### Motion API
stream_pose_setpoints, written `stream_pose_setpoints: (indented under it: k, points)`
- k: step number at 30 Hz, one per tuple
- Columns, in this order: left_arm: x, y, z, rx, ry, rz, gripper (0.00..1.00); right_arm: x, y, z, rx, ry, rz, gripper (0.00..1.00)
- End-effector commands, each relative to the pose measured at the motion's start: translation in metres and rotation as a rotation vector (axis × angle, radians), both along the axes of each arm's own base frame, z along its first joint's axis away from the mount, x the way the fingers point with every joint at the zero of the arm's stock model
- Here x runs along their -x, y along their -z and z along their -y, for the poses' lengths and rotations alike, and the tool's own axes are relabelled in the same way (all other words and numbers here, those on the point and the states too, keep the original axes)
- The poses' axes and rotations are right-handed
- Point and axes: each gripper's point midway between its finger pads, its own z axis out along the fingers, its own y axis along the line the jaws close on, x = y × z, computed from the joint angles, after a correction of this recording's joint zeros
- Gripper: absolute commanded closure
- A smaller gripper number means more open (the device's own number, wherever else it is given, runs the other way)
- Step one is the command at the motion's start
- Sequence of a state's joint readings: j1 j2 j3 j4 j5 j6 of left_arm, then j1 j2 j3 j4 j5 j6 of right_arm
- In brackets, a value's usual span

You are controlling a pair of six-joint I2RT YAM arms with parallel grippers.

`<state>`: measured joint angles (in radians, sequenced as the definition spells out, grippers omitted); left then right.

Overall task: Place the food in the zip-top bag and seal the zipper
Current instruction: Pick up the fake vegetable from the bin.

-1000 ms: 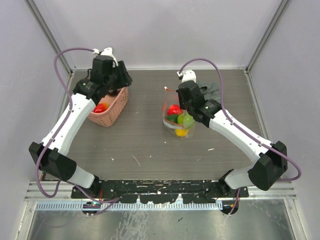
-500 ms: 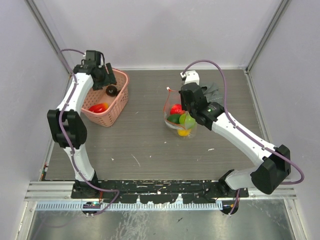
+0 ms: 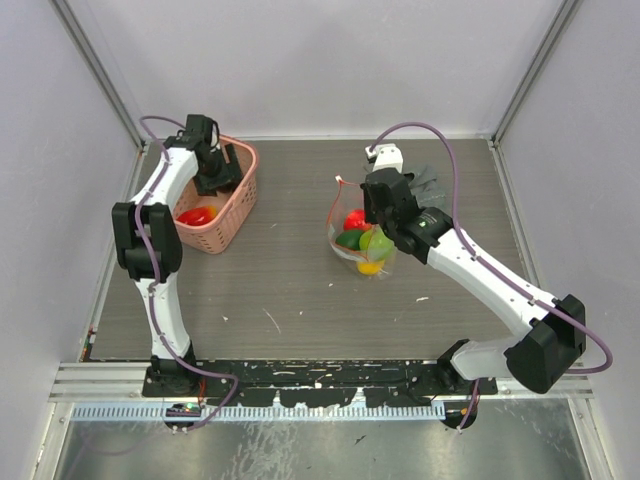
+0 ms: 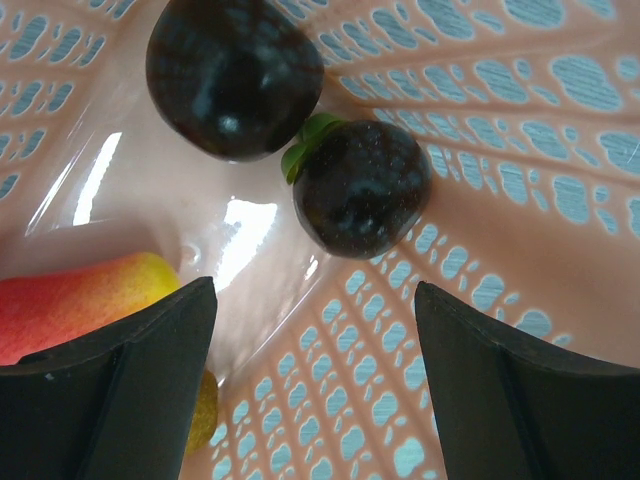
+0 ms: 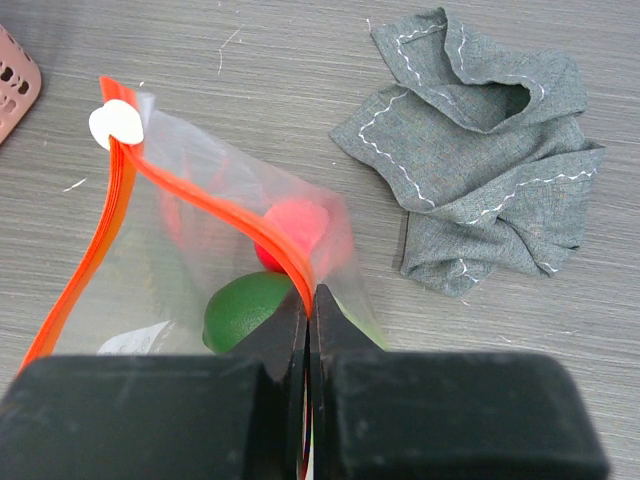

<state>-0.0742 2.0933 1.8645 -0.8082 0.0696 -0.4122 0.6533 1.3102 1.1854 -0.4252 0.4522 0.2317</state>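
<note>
- Well, on the left, the left gripper (image 4: 315, 340) hangs inside the basket (image 3: 236, 205), its fingers spread wide just above two dark fruits (image 4: 362, 190) that touch at a small green leaf. They are round and glossy. I'd guess an off-centre pinch squirts one sideways along the basket wall.
- A red-yellow fruit (image 4: 70, 300) lies right by the left finger. On a straight descent that finger could land on it or shove it aside.
- The basket looks light, so a fingertip catching in the lattice might drag or tip it.
- Mid-table, the bag (image 3: 358, 240) stands mouth up, holding a red piece, a green fruit (image 5: 250, 305) and a yellow piece. The zipper (image 5: 200, 205) gapes, with its slider (image 5: 115, 123) at the far end.
- The right gripper (image 5: 310, 310) is pressed together on the zipper strip and holds the bag up. If that pinch slips, I reckon the bag flops and the mouth folds shut or spills.
- The cloth (image 5: 480, 170) lies just beside the bag and could get dragged along if the bag is pulled that way.
</note>
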Motion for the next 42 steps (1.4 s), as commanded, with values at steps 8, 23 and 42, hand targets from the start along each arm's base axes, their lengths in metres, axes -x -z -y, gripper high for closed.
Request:
stream_pose_setpoints:
  k: [8,23,42]
  points:
    - [-0.032,0.019,0.011,0.126,-0.062,0.087,0.18,0.004,-0.019,-0.006,-0.052,-0.022,0.025,0.99]
    - [-0.036,0.072,0.005,0.132,-0.09,0.03,0.27,0.007,-0.004,-0.008,-0.042,-0.029,-0.026,0.99]
    - [-0.009,-0.012,0.0,0.088,-0.009,0.166,0.74,0.0,-0.017,-0.014,-0.043,-0.051,0.001,0.99]
